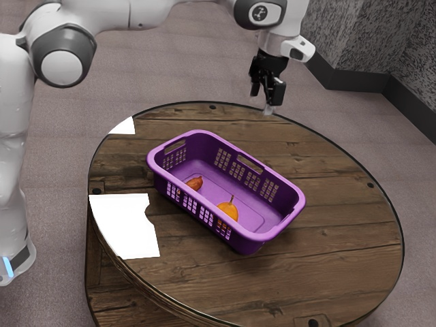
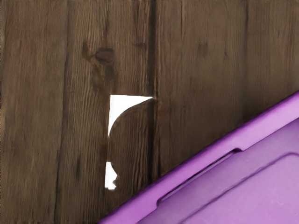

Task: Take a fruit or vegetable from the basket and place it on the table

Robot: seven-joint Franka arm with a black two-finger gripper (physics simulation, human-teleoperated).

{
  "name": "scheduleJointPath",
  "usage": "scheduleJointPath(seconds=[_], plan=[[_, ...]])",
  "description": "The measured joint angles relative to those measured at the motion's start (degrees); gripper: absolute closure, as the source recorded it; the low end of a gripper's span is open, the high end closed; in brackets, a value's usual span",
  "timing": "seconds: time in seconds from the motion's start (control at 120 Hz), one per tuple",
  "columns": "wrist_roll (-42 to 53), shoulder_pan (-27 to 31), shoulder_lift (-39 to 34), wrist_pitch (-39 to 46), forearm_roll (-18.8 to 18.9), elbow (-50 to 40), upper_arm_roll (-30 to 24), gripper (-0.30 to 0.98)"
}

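My gripper hangs outside the basket, fingers spread; the pear and other fruit lie inside. Reaching in close to its wall, I could snag the rim and drag everything.

A round table of brown wooden planks bears a purple plastic basket with pierced sides. Inside the basket lie an orange, rounded fruit with a thin upright stem and, apart from it, a smaller reddish-brown piece of produce. A white jointed arm reaches in from the exterior view's upper left, its black two-finger gripper pointing down, fingers parted, clear of the basket. Two flat white patches, one large, one small, show at the table's edge
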Motion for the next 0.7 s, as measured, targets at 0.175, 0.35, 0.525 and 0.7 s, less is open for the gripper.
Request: scheduleJointPath(seconds=[0.175,0.35,0.525,0.7], plan=[[0.26,-0.15,0.15,-0.28,-0.28,0.23,0.15,0.0],[-5.26,-0.14,1.96,0.51,-2.04,2.38,-0.05,0.0],[-15.59,-0.18,6.74,3.53,-2.87,3.17,-0.09,0.0],[-23.71,-0.51,6.14,5.21,-3.11,2.77,-7.65,0.0]])
